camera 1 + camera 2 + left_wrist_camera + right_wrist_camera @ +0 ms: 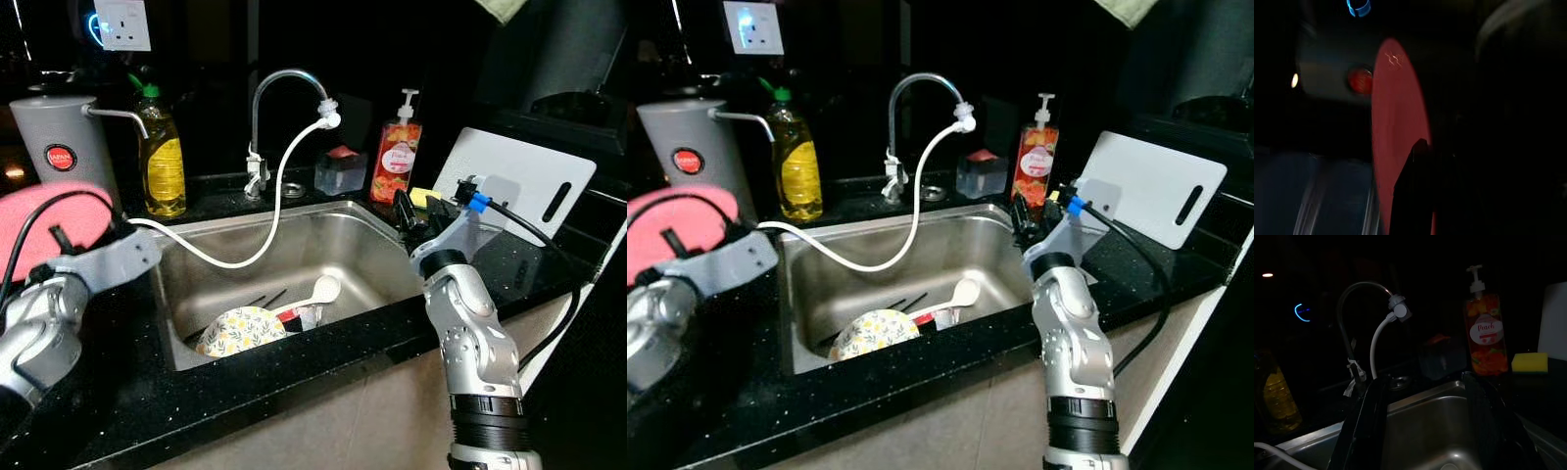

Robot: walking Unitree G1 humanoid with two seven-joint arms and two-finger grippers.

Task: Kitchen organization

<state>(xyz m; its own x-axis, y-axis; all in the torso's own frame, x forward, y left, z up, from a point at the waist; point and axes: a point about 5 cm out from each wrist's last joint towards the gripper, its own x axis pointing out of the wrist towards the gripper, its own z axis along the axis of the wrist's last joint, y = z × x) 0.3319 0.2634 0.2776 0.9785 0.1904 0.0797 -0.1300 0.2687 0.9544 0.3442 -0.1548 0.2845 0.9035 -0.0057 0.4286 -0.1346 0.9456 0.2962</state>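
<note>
Gripping a pink plate point(54, 220), the left gripper point(69, 240) sits over the black counter point(245, 377) to the left of the steel sink point(362, 240), its black fingers pinching the plate's rim. In the left wrist view the plate point(1398, 142) stands on edge, one dark finger point(1413, 196) laid across its face.

The right gripper point(423, 213) hovers at the sink's right rim. The right wrist view shows its two fingers point(1364, 431) spread well apart, holding nothing, pointed across the basin toward the tap point(1359, 293).

Inside the sink lie a floral-patterned bowl point(240, 328), tipped against the front wall, and beside it a white ladle point(321, 291) and some dark utensils. A white hose point(274, 211) runs from the tap's spout down into the sink and out over its left rim.

Behind the sink stand a yellow bottle point(162, 162), a small clear container point(340, 168) and a peach soap pump point(396, 157). A yellow sponge point(1529, 362) rests just right of the pump, and a white cutting board point(529, 181) leans further right. A grey kettle point(64, 147) stands left of the yellow bottle.
</note>
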